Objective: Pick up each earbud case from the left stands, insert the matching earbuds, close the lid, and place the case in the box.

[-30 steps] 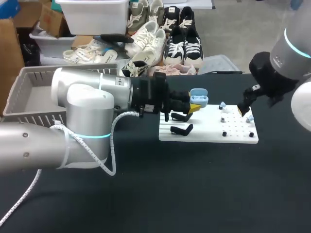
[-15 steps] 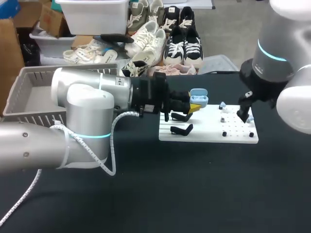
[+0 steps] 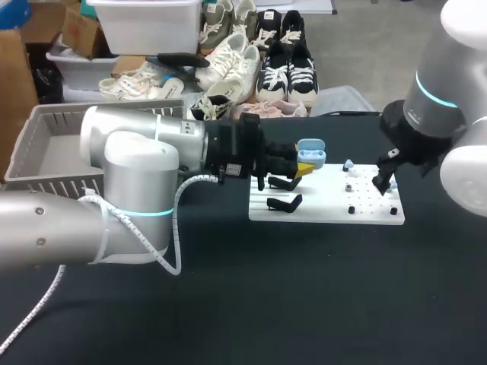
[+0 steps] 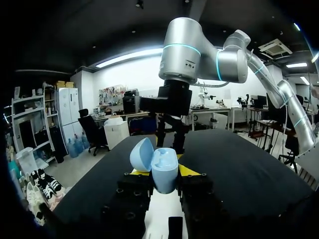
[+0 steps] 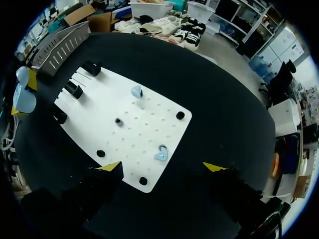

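Case (image 3: 311, 150) at earbud-fetch step, by my reading. Board (image 3: 327, 209) flat on table, stands (image 3: 284, 203) at its left end. Left gripper (image 4: 163, 173) clamped on case, lid up, held above stands. Right gripper (image 5: 162, 167) over board's other end, fingers wide apart, empty. Earbud (image 5: 161, 155) just ahead of it. Next: descend, pinch small earbud squarely, carry to open case. Second earbud (image 5: 136, 91) sits farther along board.
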Action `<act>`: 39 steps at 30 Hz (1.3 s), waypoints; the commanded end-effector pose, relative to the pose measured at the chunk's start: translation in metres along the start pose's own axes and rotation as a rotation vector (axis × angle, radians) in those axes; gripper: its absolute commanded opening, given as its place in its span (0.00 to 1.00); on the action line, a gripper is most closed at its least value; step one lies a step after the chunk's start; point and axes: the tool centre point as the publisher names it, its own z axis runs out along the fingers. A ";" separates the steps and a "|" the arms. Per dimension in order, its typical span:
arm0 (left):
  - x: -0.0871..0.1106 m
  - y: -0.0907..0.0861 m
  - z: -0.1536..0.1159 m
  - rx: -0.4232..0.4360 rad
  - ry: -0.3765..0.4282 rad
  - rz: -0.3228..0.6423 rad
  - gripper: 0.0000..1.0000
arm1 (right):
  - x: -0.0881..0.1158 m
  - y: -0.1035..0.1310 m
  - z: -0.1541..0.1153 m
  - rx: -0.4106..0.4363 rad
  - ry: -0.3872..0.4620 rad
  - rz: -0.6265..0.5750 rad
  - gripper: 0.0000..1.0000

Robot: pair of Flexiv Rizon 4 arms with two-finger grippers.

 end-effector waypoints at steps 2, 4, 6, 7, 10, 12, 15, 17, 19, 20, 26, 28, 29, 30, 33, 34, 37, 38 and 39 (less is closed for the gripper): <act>0.001 -0.001 0.000 -0.004 -0.003 0.001 0.00 | 0.001 -0.001 0.006 0.004 -0.016 0.004 1.00; 0.001 -0.001 0.000 -0.004 -0.003 0.001 0.00 | 0.001 -0.002 0.007 0.001 -0.018 0.003 1.00; 0.001 -0.001 0.000 -0.004 -0.003 0.001 0.00 | 0.002 -0.002 0.008 -0.004 -0.015 -0.002 1.00; 0.001 -0.001 0.000 -0.004 -0.003 0.001 0.00 | 0.002 -0.002 0.009 -0.006 -0.012 -0.005 1.00; 0.001 -0.001 0.000 -0.004 -0.003 0.001 0.00 | 0.002 -0.002 0.011 -0.006 -0.002 -0.015 0.97; 0.001 -0.001 0.000 -0.004 -0.003 0.001 0.00 | 0.003 0.000 0.011 -0.003 0.002 -0.018 0.89; 0.001 -0.001 0.000 -0.004 -0.003 0.001 0.00 | 0.004 0.000 0.014 -0.006 0.004 -0.021 0.72; 0.001 -0.001 0.000 -0.004 -0.003 0.001 0.00 | 0.004 0.000 0.015 -0.005 0.005 -0.022 0.73; 0.001 -0.001 0.000 -0.004 -0.003 0.001 0.00 | 0.004 -0.001 0.016 -0.004 0.004 -0.018 0.70; 0.001 -0.001 0.000 -0.004 -0.003 0.001 0.00 | 0.004 0.000 0.016 -0.004 0.003 -0.017 0.69; 0.001 -0.001 0.000 -0.004 -0.003 0.001 0.00 | 0.002 0.001 0.015 0.015 -0.006 0.004 0.57; 0.001 -0.001 0.000 -0.004 -0.003 0.001 0.00 | 0.001 0.000 0.016 0.023 -0.001 0.005 0.51; 0.001 -0.001 0.000 -0.004 -0.003 0.001 0.00 | 0.001 0.000 0.017 0.030 0.001 0.004 0.51; 0.001 -0.001 0.000 -0.004 -0.003 0.001 0.00 | 0.000 0.000 0.017 0.032 0.002 0.004 0.51; 0.001 -0.001 0.000 -0.004 -0.003 0.001 0.00 | 0.000 0.001 0.018 0.044 0.010 0.006 0.51; 0.001 -0.001 0.000 -0.004 -0.003 0.001 0.00 | -0.001 0.001 0.019 0.044 0.010 0.006 0.51; 0.001 -0.001 0.000 -0.004 -0.003 0.001 0.00 | -0.001 0.003 0.020 0.047 0.012 0.007 0.50; 0.001 -0.001 0.000 -0.004 -0.003 0.001 0.00 | -0.001 0.003 0.020 0.048 0.012 0.007 0.49; 0.001 -0.001 0.000 -0.004 -0.003 0.001 0.00 | -0.001 0.003 0.020 0.051 0.012 0.012 0.49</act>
